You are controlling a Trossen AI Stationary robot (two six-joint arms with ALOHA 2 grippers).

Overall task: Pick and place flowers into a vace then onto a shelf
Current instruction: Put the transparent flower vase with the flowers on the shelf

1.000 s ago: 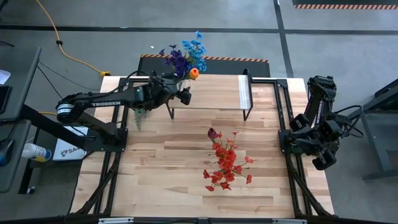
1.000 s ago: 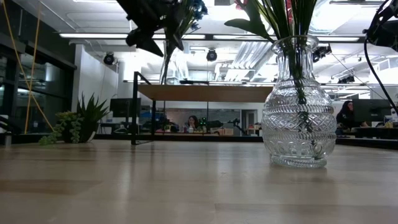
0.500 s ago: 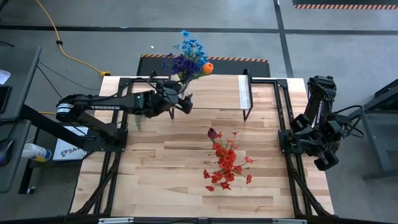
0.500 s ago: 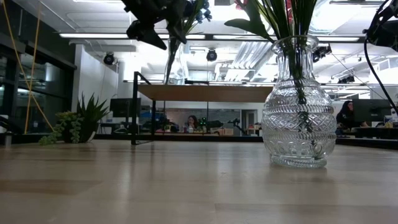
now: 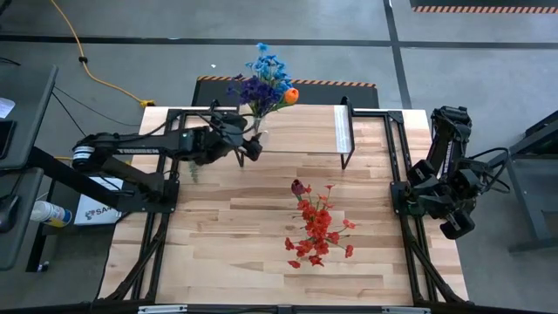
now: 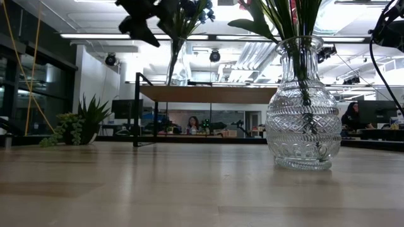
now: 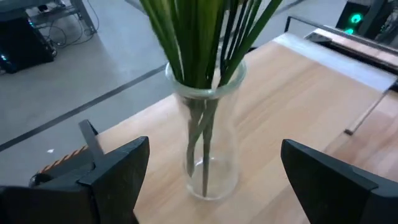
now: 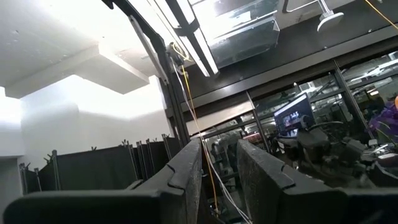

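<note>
High view: the left claw (image 5: 248, 146) is still close to the narrow vase (image 5: 259, 133) of flowers (image 5: 264, 80) on the shelf (image 5: 301, 128); placement looks complete.
Left wrist view: claw released, vase still close.
Right claw (image 5: 453, 222) parked, part open.

We note the high view looking straight down on the whole tabletop (image 5: 261, 253), the low view level across it from close by, the left wrist view near the slim vase (image 7: 205, 137) on the shelf (image 5: 305, 129), and the right wrist view facing the ceiling.
</note>
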